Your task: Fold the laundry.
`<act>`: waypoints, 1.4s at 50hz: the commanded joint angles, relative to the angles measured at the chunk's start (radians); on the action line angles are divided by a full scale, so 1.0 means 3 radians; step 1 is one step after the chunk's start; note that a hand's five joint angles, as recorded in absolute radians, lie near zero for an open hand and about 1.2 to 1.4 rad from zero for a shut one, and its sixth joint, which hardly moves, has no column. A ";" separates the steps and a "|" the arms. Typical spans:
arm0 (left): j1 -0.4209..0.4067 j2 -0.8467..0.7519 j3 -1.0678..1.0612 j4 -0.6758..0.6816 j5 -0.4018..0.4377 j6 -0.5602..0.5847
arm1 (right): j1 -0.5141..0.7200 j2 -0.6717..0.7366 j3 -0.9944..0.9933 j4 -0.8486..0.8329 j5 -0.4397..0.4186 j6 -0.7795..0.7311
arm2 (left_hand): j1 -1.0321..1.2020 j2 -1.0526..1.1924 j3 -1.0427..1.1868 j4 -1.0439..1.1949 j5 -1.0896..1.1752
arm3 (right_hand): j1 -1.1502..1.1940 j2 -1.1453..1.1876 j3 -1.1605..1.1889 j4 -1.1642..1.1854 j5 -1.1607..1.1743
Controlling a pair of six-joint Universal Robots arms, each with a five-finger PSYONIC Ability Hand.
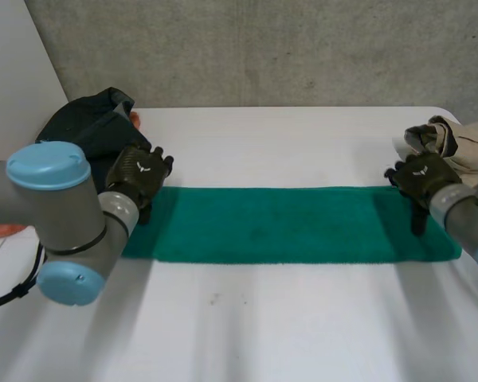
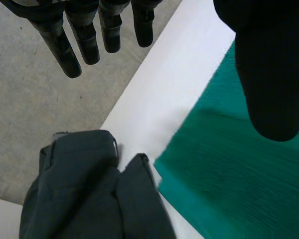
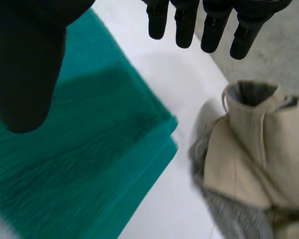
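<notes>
Green towel [image 1: 287, 223] lies on the desk [image 1: 287, 318] as a long strip, its layers doubled at the right end, so one lengthwise fold looks done. Left hand [image 1: 139, 171] sits over its far-left corner and right hand [image 1: 421, 177] over its far-right corner, both wide, fingers straight, thumbs spread, holding nothing; likely placed to take the short ends for a fold end to end. Dark garment [image 1: 92, 123] heaps just beside the left end, beige garment [image 1: 454, 139] near the right, crowding each hand's outer side
</notes>
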 commanded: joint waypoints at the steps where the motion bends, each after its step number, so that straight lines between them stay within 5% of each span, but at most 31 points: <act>1: 0.0009 0.0463 -0.0452 0.0004 0.0176 -0.0433 | -0.0378 -0.0440 0.0650 -0.0013 -0.0295 0.0180 | -0.0052 -0.0114 -0.0139 -0.0097 -0.0159 | 0.0167 0.0204 0.0198 0.0185 0.0174; 6: 0.0014 0.0617 -0.0570 0.0014 0.0385 -0.0811 | -0.0598 -0.0415 0.0896 -0.0114 -0.0566 0.0144 | -0.0049 -0.0112 -0.0137 -0.0094 -0.0156 | 0.0668 0.0705 0.0699 0.0686 0.0675; 14: 0.0004 0.0612 -0.0590 0.0025 0.0401 -0.0883 | -0.0640 -0.0006 0.0875 -0.0570 -0.0551 0.0113 | -0.0049 -0.0111 -0.0137 -0.0094 -0.0156 | 0.1243 0.1280 0.1274 0.1261 0.1250; 15: -0.0001 0.0612 -0.0595 0.0025 0.0401 -0.0888 | -0.0640 0.0009 0.0870 -0.0595 -0.0551 0.0108 | -0.0049 -0.0111 -0.0137 -0.0094 -0.0156 | 0.1827 0.1864 0.1858 0.1844 0.1834; 16: -0.0006 0.0612 -0.0595 0.0025 0.0396 -0.0888 | -0.0665 0.0020 0.0850 -0.0646 -0.0536 0.0098 | -0.0049 -0.0111 -0.0137 -0.0094 -0.0156 | 0.3883 0.3920 0.3914 0.3901 0.3890; 32: 0.0019 0.0914 -0.0713 0.0014 0.0386 -0.0894 | -0.1662 -0.0180 0.0717 -0.0734 -0.0311 -0.0976 | -0.0052 -0.0114 -0.0139 -0.0097 -0.0159 | 0.3904 0.3941 0.3935 0.3922 0.3911; 40: 0.0070 0.1047 -0.0795 0.0014 0.0376 -0.0899 | -0.0646 -0.0578 0.0666 -0.0953 -0.0387 -0.0414 | -0.0052 -0.0114 -0.0139 -0.0097 -0.0159 | 0.3904 0.3941 0.3935 0.3922 0.3911; 48: 0.0086 0.1149 -0.0820 -0.0006 0.0365 -0.0939 | 0.0832 -0.0589 0.0635 -0.1556 -0.0653 -0.0255 | -0.0052 -0.0114 -0.0139 -0.0097 -0.0159 | 0.3904 0.3941 0.3935 0.3922 0.3911; 53: 0.0081 0.1154 -0.0861 -0.0001 0.0365 -0.0996 | 0.1675 -0.0038 0.0523 -0.1889 -0.0832 -0.0347 | -0.0052 -0.0114 -0.0139 -0.0097 -0.0159 | 0.3904 0.3941 0.3935 0.3922 0.3911; 59: 0.0040 0.1113 -0.0876 0.0019 0.0380 -0.1011 | 0.2132 0.0520 0.0313 -0.1894 -0.0853 -0.0510 | -0.0052 -0.0114 -0.0139 -0.0097 -0.0159 | 0.3904 0.3941 0.3935 0.3922 0.3911; 64: 0.0004 0.1047 -0.0810 0.0035 0.0381 -0.1011 | 0.2127 0.0618 0.0303 -0.1843 -0.0679 -0.0587 | -0.0052 -0.0114 -0.0139 -0.0097 -0.0159 | -0.0140 -0.0103 -0.0109 -0.0122 -0.0133; 70: -0.0277 0.0950 -0.0657 0.0035 0.0386 -0.1016 | 0.1780 0.0077 0.0558 -0.1415 0.0026 0.0092 | -0.0052 -0.0114 -0.0139 -0.0097 -0.0159 | -0.0168 -0.0131 -0.0137 -0.0151 -0.0161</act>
